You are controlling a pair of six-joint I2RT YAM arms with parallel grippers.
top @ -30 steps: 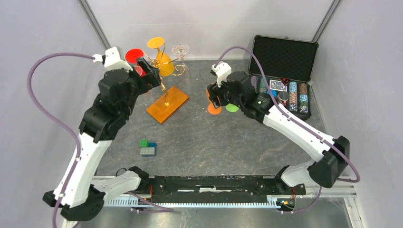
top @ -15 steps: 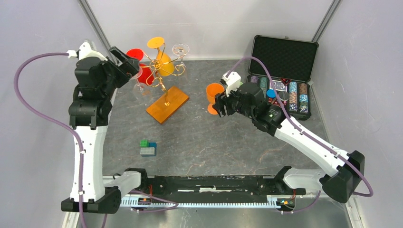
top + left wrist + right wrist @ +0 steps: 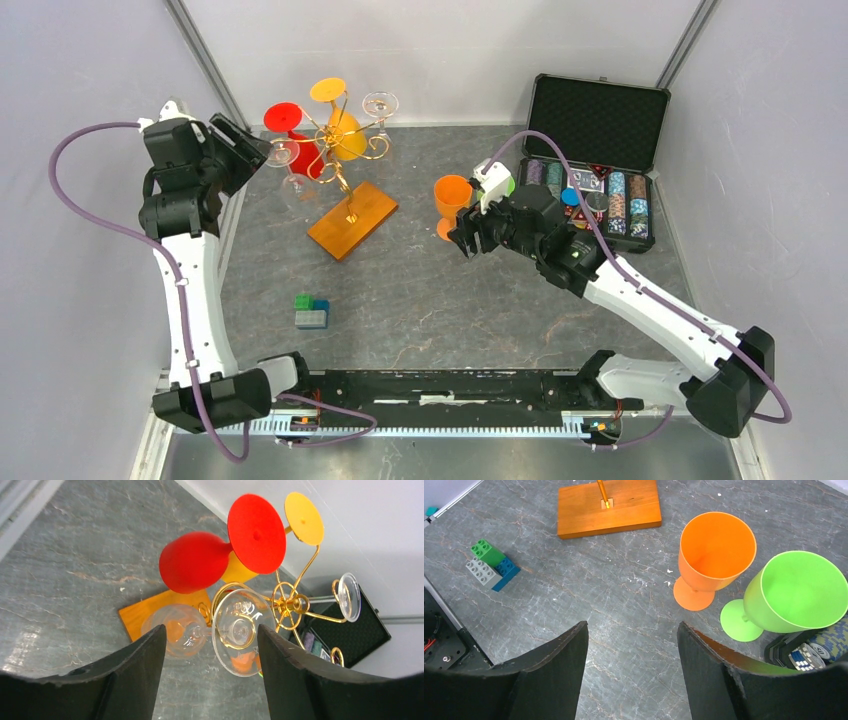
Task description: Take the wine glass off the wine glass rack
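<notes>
We see right gripper, jaws apart above grey table. Orange wine glass and green wine glass stand upright, just beside each other. Wine glass rack base at top, toy bricks left, poker chips far right.

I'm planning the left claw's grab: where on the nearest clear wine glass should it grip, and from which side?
Probably the foot of the clear wine glass, approached from outside the wine glass rack: the bowl hangs below, while the foot faces the claw.
</notes>
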